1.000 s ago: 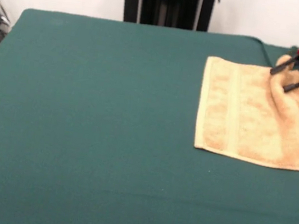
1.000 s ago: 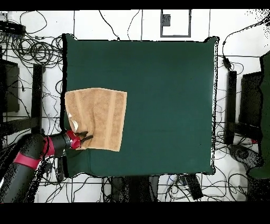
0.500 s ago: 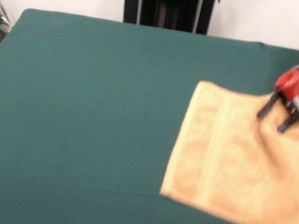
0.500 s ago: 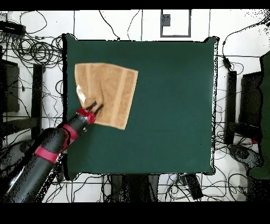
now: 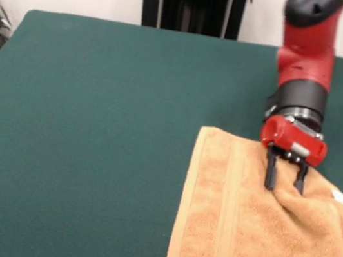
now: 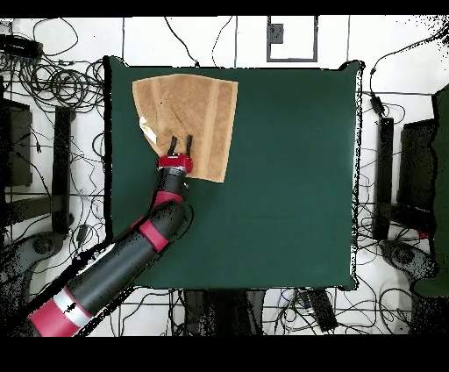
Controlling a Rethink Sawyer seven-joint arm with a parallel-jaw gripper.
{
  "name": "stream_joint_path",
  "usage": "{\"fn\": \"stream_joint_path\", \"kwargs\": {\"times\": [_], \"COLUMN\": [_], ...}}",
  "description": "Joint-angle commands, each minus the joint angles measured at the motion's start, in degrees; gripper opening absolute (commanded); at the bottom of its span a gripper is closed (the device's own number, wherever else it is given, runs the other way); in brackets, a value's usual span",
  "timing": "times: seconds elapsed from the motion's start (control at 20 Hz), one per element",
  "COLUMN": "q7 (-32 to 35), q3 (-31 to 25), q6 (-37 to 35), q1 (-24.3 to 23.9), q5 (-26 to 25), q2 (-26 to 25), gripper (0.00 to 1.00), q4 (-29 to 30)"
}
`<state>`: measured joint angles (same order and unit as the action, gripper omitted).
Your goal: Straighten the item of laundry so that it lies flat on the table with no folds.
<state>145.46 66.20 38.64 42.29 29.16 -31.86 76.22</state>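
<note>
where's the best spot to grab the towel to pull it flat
Probably the towel corner nearest the white tag, where the cloth looks bunched beside the tool. Come from above, pinch that raised edge and draw it outward toward the near table side. The other edges, with the woven border band, already lie flat.

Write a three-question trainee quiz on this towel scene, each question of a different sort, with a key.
1. True or false: the towel lies at the middle of the table.
2. Multiple choice: in the overhead view, the gripper stands at the towel's edge A) nearest the robot's base B) farthest from the base C) it is off the towel altogether.
3. Fill in: in the front view the cloth beside the fingertips is raised in a ____, not flat.

Key: 1 false, it sits in a corner, near two table edges. 2 A. 3 fold (a bunched ridge).
</note>
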Motion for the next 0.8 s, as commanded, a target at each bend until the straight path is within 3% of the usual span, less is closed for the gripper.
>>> {"fn": "stream_joint_path", "kwargs": {"times": [0.05,0.1,0.15,0.2,0.45,0.65,0.8], "q7": [10.7,13.4,9.2,4.9,-0.3,-4.0,-6.5], "q3": [-23.3,-31.6,-64.6,-73.0,-86.6,-88.9,-87.8], "q6": [-7.1,-11.8,-32.4,-39.5,-58.7,-66.5,-68.7], "q1": [-7.3,-14.3,-41.6,-49.6,-64.0,-67.2,-66.5], "q5": [-7.0,-21.7,-54.4,-57.9,-56.1,-49.5,-44.3], "q2": [-1.7,4.7,18.5,19.2,16.7,14.8,14.8], "gripper": [1.00,1.00,1.00,1.00,1.00,1.00,1.00], "q4": [-3.1,-5.0,-3.8,-2.3,0.1,0.4,0.8]}}
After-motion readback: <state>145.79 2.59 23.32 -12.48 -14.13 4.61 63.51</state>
